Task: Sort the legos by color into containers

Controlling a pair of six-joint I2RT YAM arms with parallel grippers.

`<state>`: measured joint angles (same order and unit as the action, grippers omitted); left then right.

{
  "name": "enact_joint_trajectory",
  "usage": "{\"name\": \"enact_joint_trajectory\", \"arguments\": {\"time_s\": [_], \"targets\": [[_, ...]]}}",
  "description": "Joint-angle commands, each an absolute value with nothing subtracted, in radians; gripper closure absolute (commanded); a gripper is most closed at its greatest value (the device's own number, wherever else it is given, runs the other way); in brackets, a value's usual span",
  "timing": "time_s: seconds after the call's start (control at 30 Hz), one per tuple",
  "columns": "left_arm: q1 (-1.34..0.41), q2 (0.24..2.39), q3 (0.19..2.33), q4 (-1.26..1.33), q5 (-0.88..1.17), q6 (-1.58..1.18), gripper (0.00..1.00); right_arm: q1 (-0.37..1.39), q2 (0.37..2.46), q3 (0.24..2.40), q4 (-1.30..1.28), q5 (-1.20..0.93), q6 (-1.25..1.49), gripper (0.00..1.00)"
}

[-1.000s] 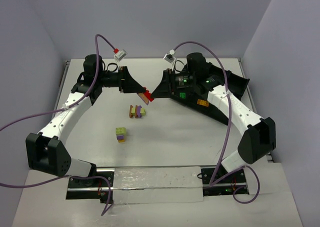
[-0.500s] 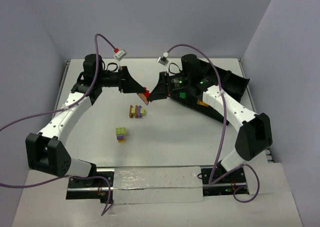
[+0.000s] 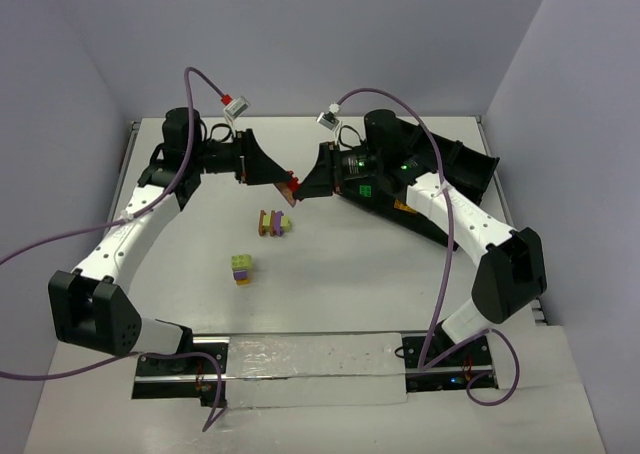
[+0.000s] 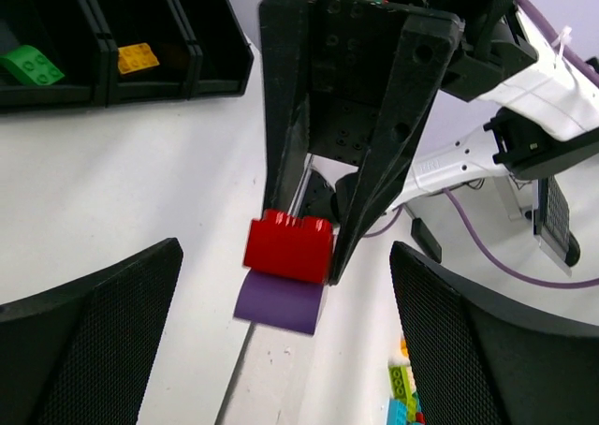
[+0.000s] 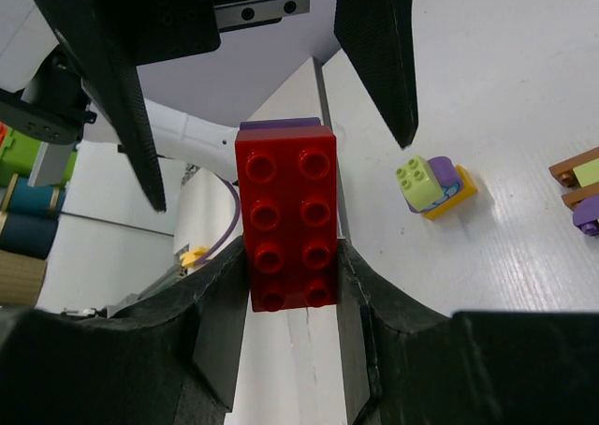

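Observation:
My right gripper (image 5: 288, 249) is shut on a red lego (image 5: 285, 217) with a purple piece (image 4: 279, 301) stuck to its underside, held above the table's far middle (image 3: 292, 186). My left gripper (image 4: 285, 256) stands open around that brick, its mesh pads (image 4: 103, 341) wide apart and not touching it. In the top view the left gripper (image 3: 272, 172) faces the right gripper (image 3: 303, 186) nose to nose. The black tray of containers (image 4: 201, 79) holds a green lego (image 4: 30, 65) and an orange-yellow one (image 4: 138, 58) in separate compartments.
Two multi-coloured lego clusters lie on the white table: a brown, purple and yellow-green one (image 3: 272, 222) and a yellow-green, purple and orange one (image 3: 242, 267). The tray (image 3: 478, 166) sits at the far right, largely under the right arm. Purple cables loop over both arms.
The right gripper closed on the red lego, then the left gripper opened and let go of it. The left arm drew back slightly to the left.

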<state>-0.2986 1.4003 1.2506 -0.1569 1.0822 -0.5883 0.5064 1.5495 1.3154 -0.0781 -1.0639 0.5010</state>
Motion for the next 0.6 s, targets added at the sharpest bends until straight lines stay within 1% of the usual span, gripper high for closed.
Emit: {"name": "enact_joint_trajectory", "arguments": {"time_s": [0.0,0.13,0.23,0.43,0.47,0.57], "targets": [[-0.261,1.349,1.225,-0.073,1.081,-0.634,0.01,0.494,1.479,1.298,-0.058,-1.048,0.483,1.0],[-0.252,1.362,1.202,-0.055,1.13,-0.636,0.01,0.488,1.48,1.299,-0.074,-1.054,0.477,1.0],[-0.252,1.351,1.18,-0.011,1.17,-0.657,0.03,0.483,1.477,1.293,-0.072,-1.051,0.478,1.0],[-0.252,1.35,1.178,-0.016,1.219,-0.653,0.1,0.482,1.481,1.289,-0.058,-1.049,0.488,1.0],[-0.253,1.347,1.181,-0.025,1.219,-0.646,0.15,0.483,1.485,1.292,-0.055,-1.048,0.491,1.0],[-0.253,1.341,1.18,-0.026,1.218,-0.643,0.18,0.48,1.488,1.293,-0.047,-1.048,0.499,1.0]]}}
